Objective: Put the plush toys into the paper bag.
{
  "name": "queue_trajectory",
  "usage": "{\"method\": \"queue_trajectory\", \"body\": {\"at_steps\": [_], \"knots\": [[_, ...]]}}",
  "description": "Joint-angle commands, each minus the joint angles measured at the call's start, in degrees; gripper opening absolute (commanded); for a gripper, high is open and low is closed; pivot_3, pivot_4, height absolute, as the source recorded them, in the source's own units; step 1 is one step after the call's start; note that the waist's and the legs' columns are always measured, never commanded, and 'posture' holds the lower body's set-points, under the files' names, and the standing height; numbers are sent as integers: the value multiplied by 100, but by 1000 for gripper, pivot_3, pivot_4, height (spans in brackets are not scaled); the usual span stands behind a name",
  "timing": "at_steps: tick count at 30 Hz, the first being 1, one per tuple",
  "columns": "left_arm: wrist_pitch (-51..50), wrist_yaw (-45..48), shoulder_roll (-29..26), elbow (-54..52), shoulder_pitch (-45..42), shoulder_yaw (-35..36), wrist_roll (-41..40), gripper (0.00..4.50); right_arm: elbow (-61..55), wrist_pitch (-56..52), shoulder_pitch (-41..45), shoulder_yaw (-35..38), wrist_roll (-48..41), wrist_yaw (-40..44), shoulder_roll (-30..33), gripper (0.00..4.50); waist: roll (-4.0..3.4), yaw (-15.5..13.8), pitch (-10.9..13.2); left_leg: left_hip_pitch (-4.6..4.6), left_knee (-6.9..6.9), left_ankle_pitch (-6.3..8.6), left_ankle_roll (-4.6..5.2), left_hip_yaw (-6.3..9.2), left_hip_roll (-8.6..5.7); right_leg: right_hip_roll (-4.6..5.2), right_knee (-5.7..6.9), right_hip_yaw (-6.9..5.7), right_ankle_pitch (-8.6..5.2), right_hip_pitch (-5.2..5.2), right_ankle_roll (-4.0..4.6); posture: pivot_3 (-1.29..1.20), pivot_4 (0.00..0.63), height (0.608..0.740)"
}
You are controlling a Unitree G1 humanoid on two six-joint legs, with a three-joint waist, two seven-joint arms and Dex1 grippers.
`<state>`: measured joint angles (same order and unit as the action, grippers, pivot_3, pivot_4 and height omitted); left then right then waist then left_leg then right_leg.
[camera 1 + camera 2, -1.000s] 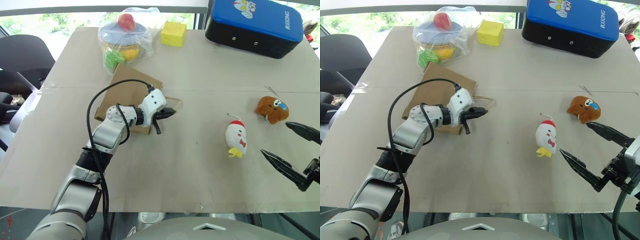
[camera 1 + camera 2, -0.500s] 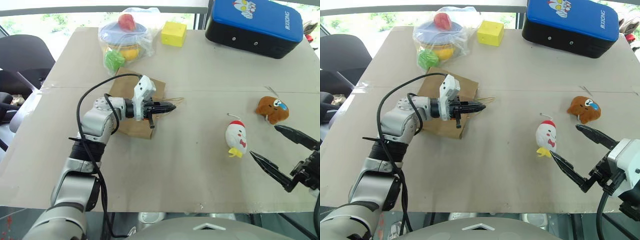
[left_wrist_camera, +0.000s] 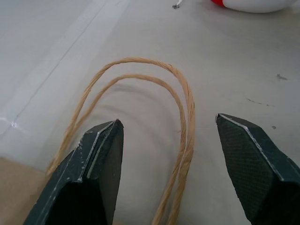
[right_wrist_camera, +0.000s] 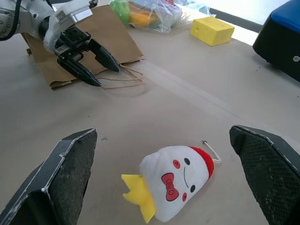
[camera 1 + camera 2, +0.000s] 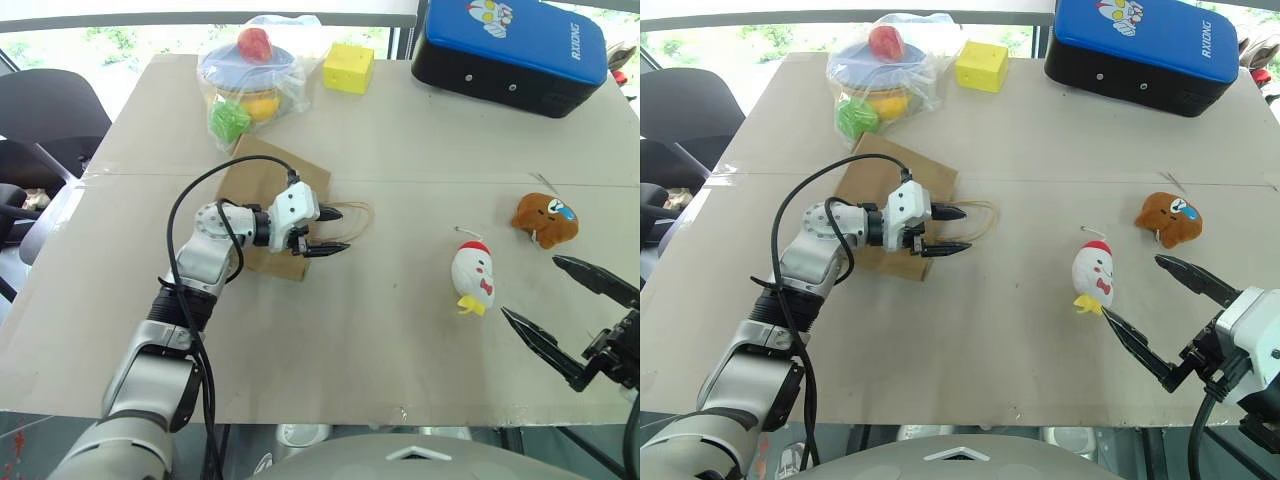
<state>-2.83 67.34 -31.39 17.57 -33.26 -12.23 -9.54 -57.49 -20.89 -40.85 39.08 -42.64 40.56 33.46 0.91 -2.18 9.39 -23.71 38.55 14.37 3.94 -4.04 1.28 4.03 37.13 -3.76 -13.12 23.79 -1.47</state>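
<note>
Opening up, the left gripper [image 5: 332, 231] spread its jaws and dropped the paper bag [image 5: 268, 200] handles [image 3: 180, 101]; right gripper [image 5: 1155, 310] waited, spread wide, bracketing the chick [image 5: 1092, 277].

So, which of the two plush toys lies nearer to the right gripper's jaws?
The white egg-shaped chick with the red top and yellow feet. It lies just ahead of the open right gripper; the brown plush animal with the light-blue patch sits farther back on the table.
</note>
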Motion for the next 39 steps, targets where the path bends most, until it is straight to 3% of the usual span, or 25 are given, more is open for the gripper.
{"method": "queue_trajectory", "body": {"at_steps": [1, 5, 6, 9, 16, 21, 23, 28, 33, 39], "knots": [[12, 49, 89, -89, 2, 135, -152, 2228, -106, 166, -40, 35, 31, 5, -11, 4500, 0, 0, 0, 0, 0, 0, 0, 0, 0, 0, 0, 0, 0, 0, 0, 0, 150, 740], [-111, 291, 70, -132, 39, 175, -298, 232, -92, 198, -53, -19, 108, 14, -44, 4500, 0, 7, 0, 1, 0, 0, 0, 0, 1, -1, 1, -1, -1, 0, -1, 0, 150, 740], [-135, 327, 64, -131, 39, 178, -315, 40, -92, 204, -49, -50, 133, 5, -52, 4500, -1, 6, 0, 1, 0, 0, 0, 0, 1, -2, 2, -1, -1, 0, -2, 0, 150, 740], [-336, 331, 104, -114, -21, 238, -403, 40, -101, 177, -16, -155, 153, -78, -53, 4500, 0, 3, 0, 1, 0, 0, 0, 0, 0, -2, 2, -1, -3, 0, -5, 0, 150, 740], [-2204, 244, 611, 273, -869, 877, -1515, 40, -158, -488, 784, -840, 399, -1172, 73, 4500, 4, 4, 1, -7, 27, 1, 2, 3, 0, -1, 18, -4, -12, 1, -21, 0, 150, 740], [-3440, 764, 845, 605, -1732, 1006, -2179, 40, -133, -1431, 2268, -1822, 824, -2048, 731, 4500, 9, 80, 3, -9, 60, 7, 11, -1, -1, -4, 48, -5, -14, 4, -23, 0, 150, 740], [-3878, 1036, 809, 505, -1875, 949, -2371, 40, 411, -1948, 3321, -2295, 383, -2211, 673, 4500, 18, 144, 2, -8, 64, 7, 11, -3, -2, -4, 52, -4, -14, 4, -24, 0, 150, 740], [-4547, 1741, 312, -85, -1752, 825, -2689, 0, 1685, -2656, 5563, -3636, 629, -2433, 217, 2459, 35, 254, 13, -4, 64, 6, 11, 1, 4, -13, 71, 7, -1, 12, 0, 0, 150, 740], [-4700, 1917, -144, -375, -1589, 912, -2797, 0, 2665, -2571, 6420, -4760, 1118, -1790, 52, 168, 33, 243, 17, -16, 55, 5, 8, 21, 7, -34, 79, 20, -5, 26, -5, 0, 150, 740], [-4969, 1259, -165, -971, -1338, 1311, -3066, 0, 3473, -2148, 6924, -5514, 1423, -1076, -522, 72, 36, 226, 21, -28, 63, 8, 12, 12, -7, -33, 69, 62, -9, 27, -14, 0, 150, 740]]}}
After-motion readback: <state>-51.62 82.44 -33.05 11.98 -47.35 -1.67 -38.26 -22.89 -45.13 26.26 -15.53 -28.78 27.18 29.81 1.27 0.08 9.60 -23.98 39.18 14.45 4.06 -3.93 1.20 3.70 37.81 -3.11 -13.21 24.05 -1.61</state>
